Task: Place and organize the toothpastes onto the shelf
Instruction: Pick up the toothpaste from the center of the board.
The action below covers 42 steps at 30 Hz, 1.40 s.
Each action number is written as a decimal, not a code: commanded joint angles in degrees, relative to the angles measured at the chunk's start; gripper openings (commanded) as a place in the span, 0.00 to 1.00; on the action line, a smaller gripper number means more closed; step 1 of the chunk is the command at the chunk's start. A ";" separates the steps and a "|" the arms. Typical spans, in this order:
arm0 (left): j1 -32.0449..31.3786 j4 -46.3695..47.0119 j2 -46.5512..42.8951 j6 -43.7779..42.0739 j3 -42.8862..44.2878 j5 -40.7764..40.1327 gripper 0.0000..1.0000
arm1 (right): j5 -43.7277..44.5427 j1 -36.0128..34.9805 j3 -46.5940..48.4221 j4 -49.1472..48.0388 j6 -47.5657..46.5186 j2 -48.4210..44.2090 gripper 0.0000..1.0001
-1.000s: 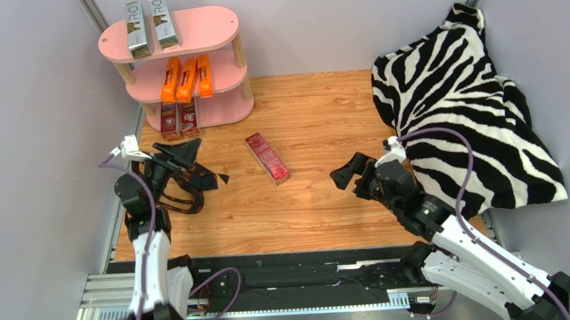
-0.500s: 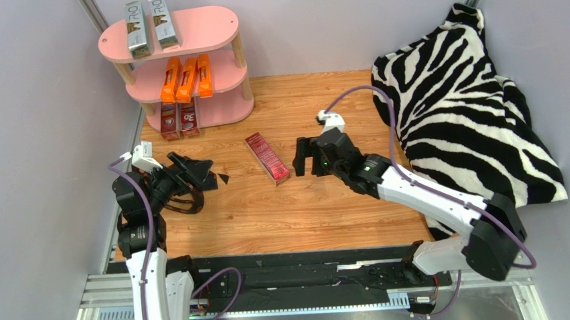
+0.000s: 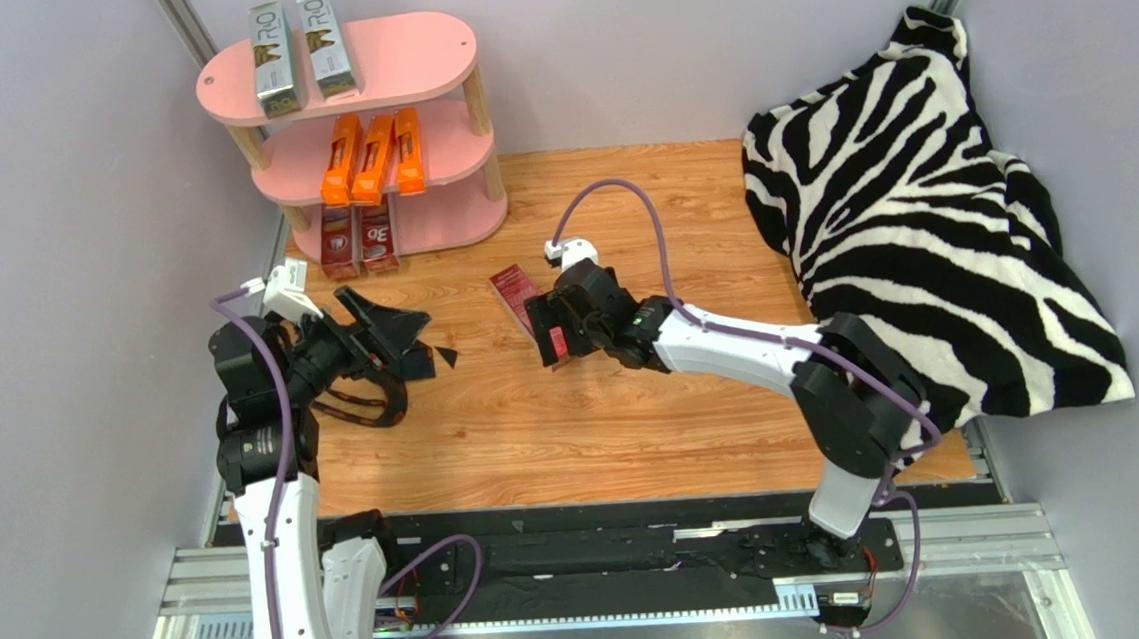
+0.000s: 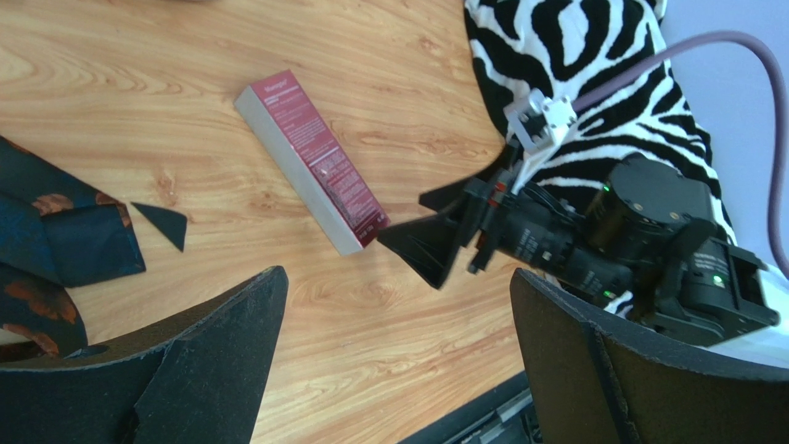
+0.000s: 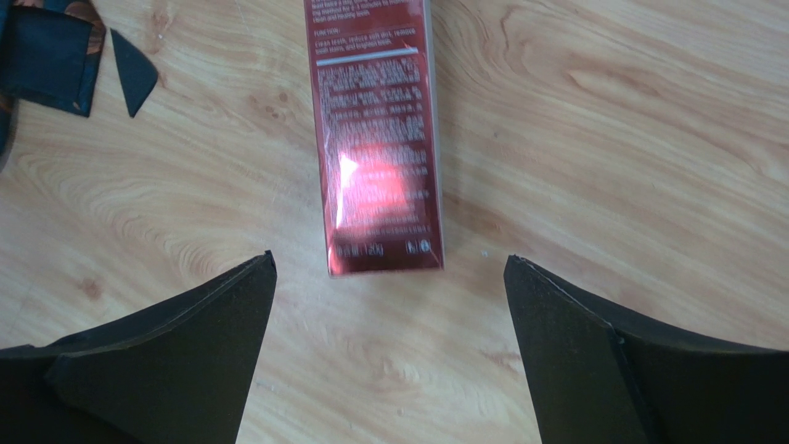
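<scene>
While the shelf (image 3: 414,52) holds seven toothpastes (image 3: 369,158), one carton (image 4: 310,162) lies outside.

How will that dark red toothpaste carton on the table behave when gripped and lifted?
The dark red toothpaste carton is a flat-sided box lying flat, so it probably won't roll. Its glossy face shows glare, so it may slip on the wooden table if nudged. It looks like thin card, likely stiff lengthwise but dentable under a hard squeeze.

The loose dark red carton (image 5: 380,176) reads "120g" — a shelved red carton (image 3: 376,237) shows "3D".
</scene>
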<state>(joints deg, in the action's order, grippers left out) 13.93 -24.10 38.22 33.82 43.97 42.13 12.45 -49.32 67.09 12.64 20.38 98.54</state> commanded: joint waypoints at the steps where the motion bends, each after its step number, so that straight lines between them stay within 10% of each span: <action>1: -0.13 0.36 0.28 -0.96 -0.54 2.78 0.99 | 0.56 -0.34 6.64 -4.82 -3.94 6.64 1.00; 19: -0.05 1.77 0.19 0.54 -2.57 5.59 0.99 | 5.57 -0.51 17.02 -0.07 -4.03 19.32 0.96; 42: -0.13 6.60 -4.47 5.64 -4.85 10.95 0.99 | 1.36 -2.27 7.88 -3.15 2.90 14.93 0.47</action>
<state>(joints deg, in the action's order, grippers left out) 13.87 -19.81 32.62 38.33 39.66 50.59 15.94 -51.00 77.73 11.60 20.05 116.66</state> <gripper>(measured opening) 0.992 0.536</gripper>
